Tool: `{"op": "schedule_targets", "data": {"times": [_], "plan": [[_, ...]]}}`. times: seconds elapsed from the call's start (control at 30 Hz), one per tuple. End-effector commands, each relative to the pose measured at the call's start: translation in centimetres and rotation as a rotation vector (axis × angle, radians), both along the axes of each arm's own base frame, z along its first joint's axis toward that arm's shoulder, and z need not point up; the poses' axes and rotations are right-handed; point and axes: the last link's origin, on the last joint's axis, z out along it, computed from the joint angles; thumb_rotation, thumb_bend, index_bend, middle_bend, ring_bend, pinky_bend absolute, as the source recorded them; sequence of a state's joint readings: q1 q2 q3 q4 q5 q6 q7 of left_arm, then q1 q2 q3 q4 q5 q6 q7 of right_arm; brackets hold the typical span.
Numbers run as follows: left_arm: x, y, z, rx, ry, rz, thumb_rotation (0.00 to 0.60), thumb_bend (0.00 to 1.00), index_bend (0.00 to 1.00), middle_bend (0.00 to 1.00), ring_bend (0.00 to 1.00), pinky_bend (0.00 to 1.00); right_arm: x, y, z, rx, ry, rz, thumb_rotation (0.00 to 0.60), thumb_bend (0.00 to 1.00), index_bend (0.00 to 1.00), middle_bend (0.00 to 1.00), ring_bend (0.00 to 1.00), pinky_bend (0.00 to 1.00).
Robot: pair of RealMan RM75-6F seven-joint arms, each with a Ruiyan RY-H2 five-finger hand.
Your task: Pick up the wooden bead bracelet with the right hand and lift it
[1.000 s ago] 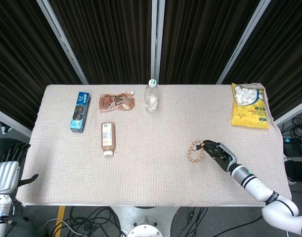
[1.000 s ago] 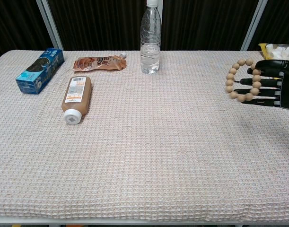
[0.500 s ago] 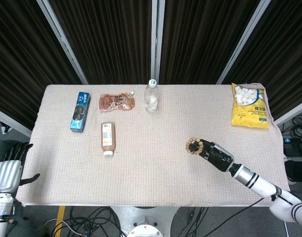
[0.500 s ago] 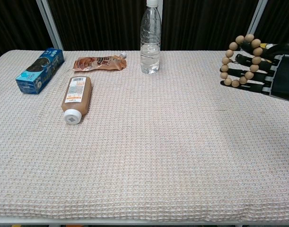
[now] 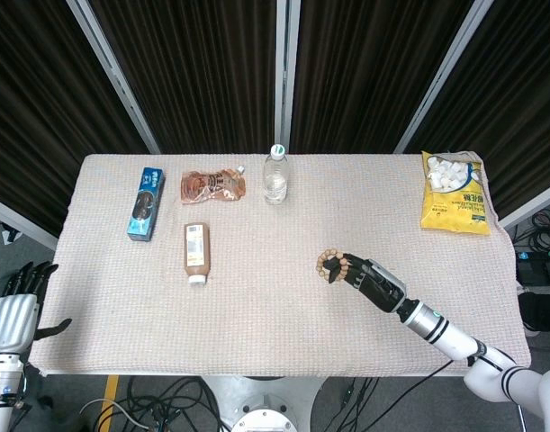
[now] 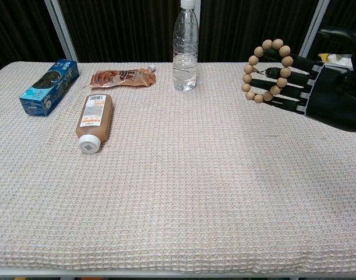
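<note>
Covering most of the chest view and about half of the head view, the table [image 5: 284,342] wears a pale waffle-weave cloth and carries everything else. On its far right corner lies a yellow snack bag [image 5: 454,193], flat on the cloth. A clear water bottle [image 6: 185,46] stands upright at the middle of the far edge, with a brown pouch [image 6: 122,77] lying just to its left. Further left a blue box [image 6: 49,86] lies flat, and nearer the front a brown bottle [image 6: 94,121] lies on its side with its white cap pointing toward the camera.

The right hand [image 6: 323,92] is raised above the right part of the table, its dark fingers [image 6: 282,87] stretched out toward the left and passed through the wooden bead bracelet [image 6: 265,69], which hangs looped around them, clear of the cloth. The fingers are fairly straight and close together rather than curled tight; the ring of beads rests on them.

The left hand [image 5: 13,310] sits off the table's front left corner, holding nothing, with its fingers apart and pointing up
</note>
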State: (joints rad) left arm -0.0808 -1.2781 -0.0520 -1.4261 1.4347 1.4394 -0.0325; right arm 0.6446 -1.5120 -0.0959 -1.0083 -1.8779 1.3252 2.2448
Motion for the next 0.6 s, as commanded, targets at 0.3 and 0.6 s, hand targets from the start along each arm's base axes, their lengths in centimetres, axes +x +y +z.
{"op": "schedule_targets", "data": {"times": [0.3,0.6], "plan": [[0.0,0.1,-0.1,-0.003,0.002,-0.001,0.600,0.00,0.14,0.10,0.00,0.12,1.0,-0.6,1.2,0.177,-0.285,-0.071,0.166,0.09,0.56,0.55,0.21,0.00],[-0.2,0.0,-0.3,-0.017,0.000,0.008,0.600,0.00,0.14,0.10,0.00,0.12,1.1,-1.0,0.5,0.233,-0.236,-0.102,0.175,0.10,0.63,0.55,0.20,0.00]]}}
